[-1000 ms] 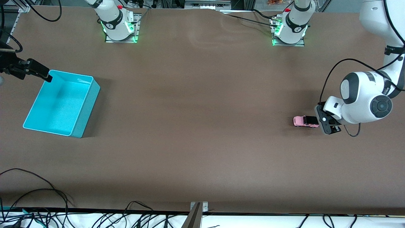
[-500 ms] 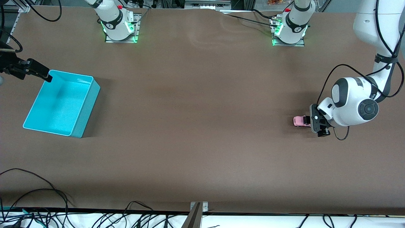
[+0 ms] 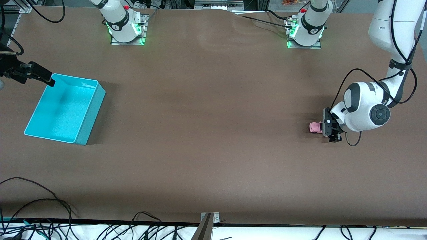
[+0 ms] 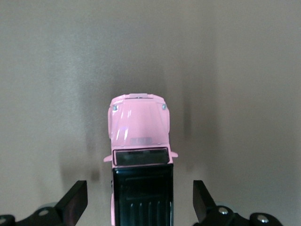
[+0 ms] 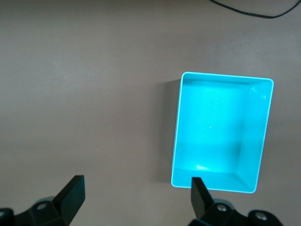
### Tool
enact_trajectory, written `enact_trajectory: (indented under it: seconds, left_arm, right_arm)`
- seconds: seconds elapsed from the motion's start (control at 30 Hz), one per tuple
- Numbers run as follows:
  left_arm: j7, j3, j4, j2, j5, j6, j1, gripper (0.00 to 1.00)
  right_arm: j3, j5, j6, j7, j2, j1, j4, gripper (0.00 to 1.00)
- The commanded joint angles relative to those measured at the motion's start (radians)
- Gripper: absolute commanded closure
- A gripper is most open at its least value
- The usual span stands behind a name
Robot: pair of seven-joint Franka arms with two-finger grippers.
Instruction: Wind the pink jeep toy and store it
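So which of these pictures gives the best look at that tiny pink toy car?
The left wrist view: the tiny pink toy car with a black roof fills its middle, between open fingers. In the front view it is a small pink speck, partly hidden. The right wrist view misses it.

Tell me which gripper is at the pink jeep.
The left gripper: open fingers straddle the pink jeep toy on the table. The right gripper, also open, waits by the turquoise bin.

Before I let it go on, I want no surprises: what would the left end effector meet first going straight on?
Most likely the pink jeep toy: the open left end effector straddles its black roof. How much gap remains is unclear.
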Motion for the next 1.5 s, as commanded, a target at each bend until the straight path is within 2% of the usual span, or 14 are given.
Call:
enact_trajectory:
  seconds: [0.0, 0.1, 0.23, 0.3, 0.37, 0.7, 0.93, 1.47]
  left_arm:
    - [0.023, -0.018, -0.016, -0.009, 0.004, 0.018, 0.012, 0.4]
    - [0.02, -0.018, -0.014, -0.009, -0.002, 0.019, 0.011, 0.59]
    - [0.013, -0.018, -0.01, -0.006, -0.005, 0.019, 0.008, 0.75]
    - [0.012, -0.018, -0.008, -0.003, -0.005, 0.019, 0.009, 0.92]
    - [0.014, -0.018, -0.008, -0.003, -0.007, 0.019, 0.011, 1.0]
    - [0.016, -0.018, -0.008, -0.002, -0.005, 0.018, 0.021, 1.0]
    - [0.025, -0.009, -0.001, 0.041, 0.008, 0.013, 0.037, 1.0]
    - [0.144, -0.009, 0.053, 0.112, 0.014, 0.013, 0.228, 1.0]
  right_arm:
    - [0.001, 0.004, -0.004, 0.002, -0.002, 0.0, 0.016, 0.0]
    - [0.001, 0.004, -0.004, 0.002, -0.002, 0.0, 0.016, 0.0]
    - [0.001, 0.004, -0.007, 0.002, -0.002, 0.0, 0.016, 0.0]
    - [0.001, 0.004, -0.007, 0.002, -0.002, 0.0, 0.016, 0.0]
    - [0.001, 0.004, -0.007, 0.002, -0.002, 0.0, 0.016, 0.0]
    - [0.001, 0.004, -0.006, 0.002, -0.001, 0.0, 0.016, 0.0]
    - [0.001, 0.004, -0.006, 0.002, -0.001, 0.0, 0.016, 0.0]
    - [0.001, 0.004, -0.006, 0.002, -0.001, 0.0, 0.016, 0.0]
